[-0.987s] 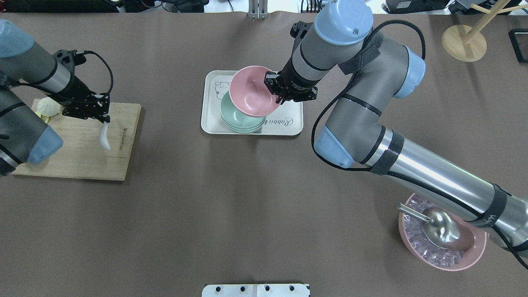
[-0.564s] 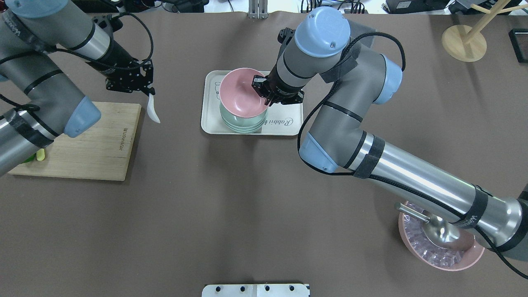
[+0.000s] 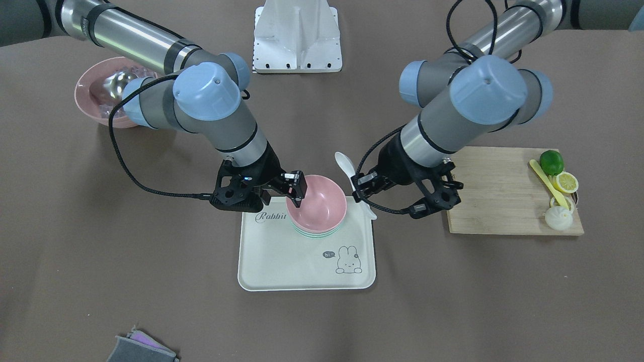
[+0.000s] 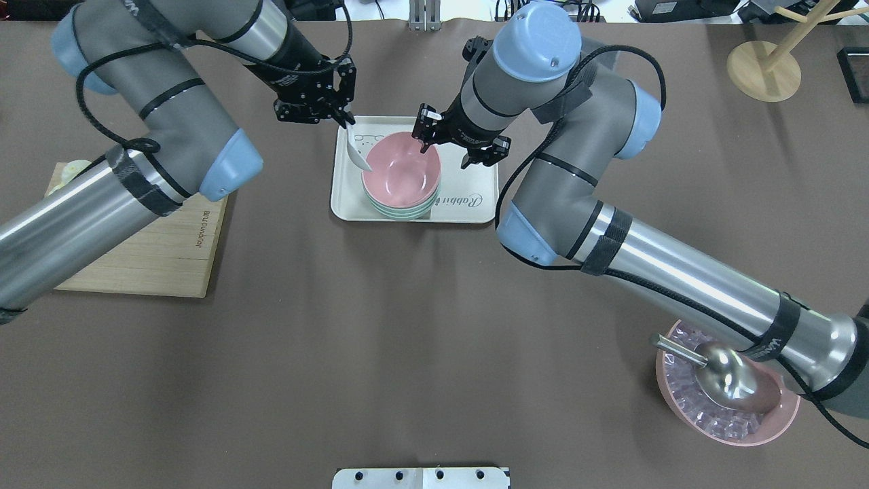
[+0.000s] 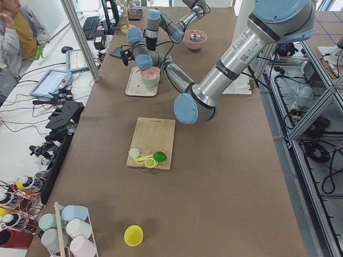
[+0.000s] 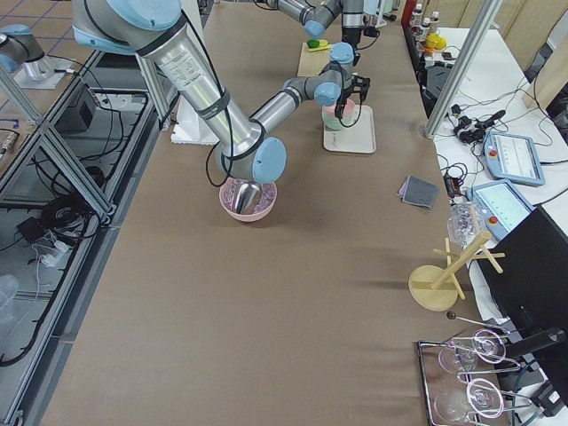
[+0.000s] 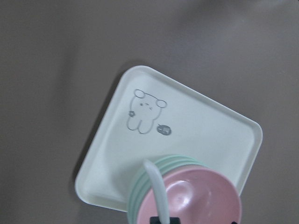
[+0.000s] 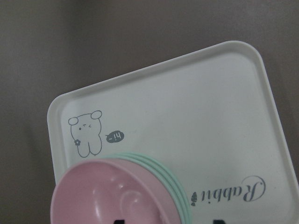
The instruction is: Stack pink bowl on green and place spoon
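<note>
Holding the spoon [image 4: 358,155] clamped in the left tool [image 4: 343,121], just over the left rim of the pink bowl [image 4: 400,173], already nested on the green bowl [image 4: 407,212] on the tray [image 4: 468,204]. Easing it right over the hollow, lowering gently before releasing, and avoiding the right tool [image 4: 451,146], spread open at the far rim.
</note>
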`<action>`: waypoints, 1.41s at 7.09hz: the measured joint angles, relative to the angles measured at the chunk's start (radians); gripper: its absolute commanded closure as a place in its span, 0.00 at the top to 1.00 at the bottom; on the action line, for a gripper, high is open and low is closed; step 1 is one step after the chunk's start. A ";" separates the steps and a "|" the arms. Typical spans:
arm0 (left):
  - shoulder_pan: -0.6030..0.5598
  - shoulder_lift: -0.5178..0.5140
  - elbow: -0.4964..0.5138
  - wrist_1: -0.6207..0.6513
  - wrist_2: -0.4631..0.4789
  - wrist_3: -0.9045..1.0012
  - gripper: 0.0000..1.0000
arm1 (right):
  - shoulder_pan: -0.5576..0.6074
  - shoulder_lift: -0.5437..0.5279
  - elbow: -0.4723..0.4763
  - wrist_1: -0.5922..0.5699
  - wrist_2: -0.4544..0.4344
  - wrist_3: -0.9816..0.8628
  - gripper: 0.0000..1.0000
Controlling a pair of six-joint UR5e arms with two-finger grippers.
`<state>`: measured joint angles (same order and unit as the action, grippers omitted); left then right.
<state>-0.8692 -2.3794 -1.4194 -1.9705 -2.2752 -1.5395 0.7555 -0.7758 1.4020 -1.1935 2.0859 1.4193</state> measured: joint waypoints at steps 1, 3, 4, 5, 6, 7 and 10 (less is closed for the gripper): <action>0.031 -0.025 0.027 -0.029 0.056 -0.014 0.22 | 0.058 -0.070 0.049 0.002 0.089 -0.052 1.00; 0.062 -0.033 0.076 -0.104 0.097 -0.024 0.98 | 0.162 -0.207 0.134 0.001 0.220 -0.167 1.00; 0.066 -0.018 0.067 -0.127 0.099 -0.023 0.98 | 0.193 -0.240 0.149 0.001 0.253 -0.196 1.00; 0.055 0.016 0.043 -0.136 0.097 -0.015 0.98 | 0.209 -0.258 0.156 0.001 0.263 -0.209 1.00; 0.024 0.072 0.011 -0.137 0.081 0.019 0.98 | 0.221 -0.276 0.159 0.001 0.262 -0.224 1.00; -0.030 0.161 -0.035 -0.133 0.047 0.117 0.98 | 0.242 -0.302 0.160 0.000 0.259 -0.265 1.00; -0.205 0.468 -0.114 -0.120 -0.001 0.684 0.98 | 0.383 -0.468 0.145 -0.009 0.246 -0.632 1.00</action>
<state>-1.0737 -1.9113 -1.5338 -2.0908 -2.2759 -0.8555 1.1382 -1.2435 1.5471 -1.2020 2.3323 0.7868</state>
